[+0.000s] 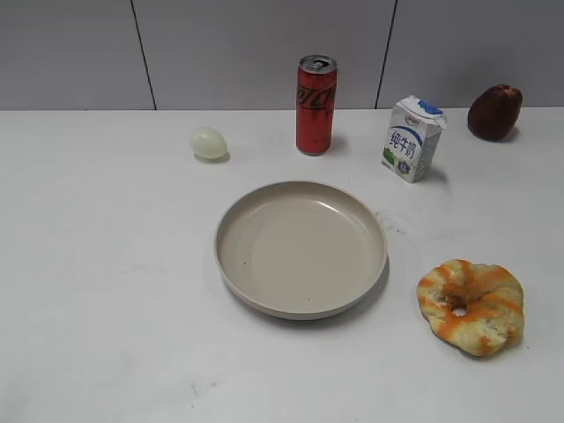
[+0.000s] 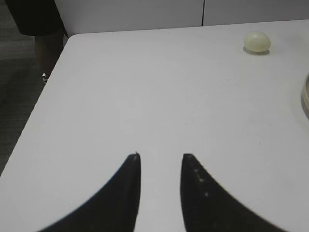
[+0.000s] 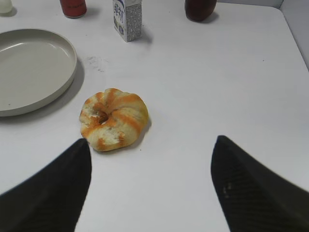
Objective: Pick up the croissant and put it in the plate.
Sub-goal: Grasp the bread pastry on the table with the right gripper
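The croissant (image 1: 471, 306) is a lumpy tan ring with orange streaks, lying on the table right of the plate (image 1: 231, 264). In the right wrist view the croissant (image 3: 114, 119) lies just ahead of my right gripper (image 3: 152, 142), nearer its left finger; the jaws are wide open and empty. The plate (image 3: 63, 48) is at that view's left. My left gripper (image 2: 161, 156) is open and empty over bare table near the left edge, with a sliver of the plate (image 2: 306, 94) at far right. Neither gripper shows in the exterior view.
A pale egg (image 1: 209, 143), a red can (image 1: 315, 104), a milk carton (image 1: 411, 138) and a dark red fruit (image 1: 494, 112) stand along the back. The table's left edge (image 2: 38, 106) is close to my left gripper. The table's far right corner (image 3: 289, 19) shows.
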You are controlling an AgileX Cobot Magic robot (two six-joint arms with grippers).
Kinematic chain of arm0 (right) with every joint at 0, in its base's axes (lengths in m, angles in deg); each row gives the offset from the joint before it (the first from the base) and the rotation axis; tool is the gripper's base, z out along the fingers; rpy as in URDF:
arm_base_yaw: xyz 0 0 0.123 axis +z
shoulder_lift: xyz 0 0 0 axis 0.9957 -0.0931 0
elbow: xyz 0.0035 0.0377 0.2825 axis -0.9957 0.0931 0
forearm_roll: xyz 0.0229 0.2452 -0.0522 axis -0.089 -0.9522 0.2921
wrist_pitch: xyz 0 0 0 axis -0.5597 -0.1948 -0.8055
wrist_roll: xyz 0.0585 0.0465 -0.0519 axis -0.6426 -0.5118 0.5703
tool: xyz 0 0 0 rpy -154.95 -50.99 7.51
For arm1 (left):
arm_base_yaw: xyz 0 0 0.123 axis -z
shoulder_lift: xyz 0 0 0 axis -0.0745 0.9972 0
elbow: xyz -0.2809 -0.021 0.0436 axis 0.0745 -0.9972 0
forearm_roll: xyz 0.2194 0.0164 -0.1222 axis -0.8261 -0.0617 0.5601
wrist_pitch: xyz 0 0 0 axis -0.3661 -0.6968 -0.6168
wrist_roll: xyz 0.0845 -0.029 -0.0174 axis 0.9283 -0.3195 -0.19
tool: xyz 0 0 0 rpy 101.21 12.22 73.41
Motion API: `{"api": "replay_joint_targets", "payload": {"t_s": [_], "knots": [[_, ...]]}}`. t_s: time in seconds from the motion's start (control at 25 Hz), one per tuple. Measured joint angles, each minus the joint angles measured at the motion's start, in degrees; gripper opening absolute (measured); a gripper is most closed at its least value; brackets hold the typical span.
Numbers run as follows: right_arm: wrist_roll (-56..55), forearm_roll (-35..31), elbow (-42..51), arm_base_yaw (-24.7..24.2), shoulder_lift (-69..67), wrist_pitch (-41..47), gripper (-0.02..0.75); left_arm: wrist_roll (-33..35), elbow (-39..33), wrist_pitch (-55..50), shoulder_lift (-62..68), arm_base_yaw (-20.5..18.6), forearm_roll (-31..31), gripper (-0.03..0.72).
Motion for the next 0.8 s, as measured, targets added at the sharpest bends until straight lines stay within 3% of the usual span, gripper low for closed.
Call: {"api": "replay_joint_targets", "payload": {"t_s": [0.52,0.8], "knots": [[-0.1,0.2,0.0,0.0,-1.0,-0.2,0.580,0.0,0.0,0.0,0.0,0.0,0.0,0.228],[0.0,1.1,-1.7,0.0,-14.1,-1.6,0.580,0.0,0.0,0.0,0.0,0.0,0.0,0.228]]}}
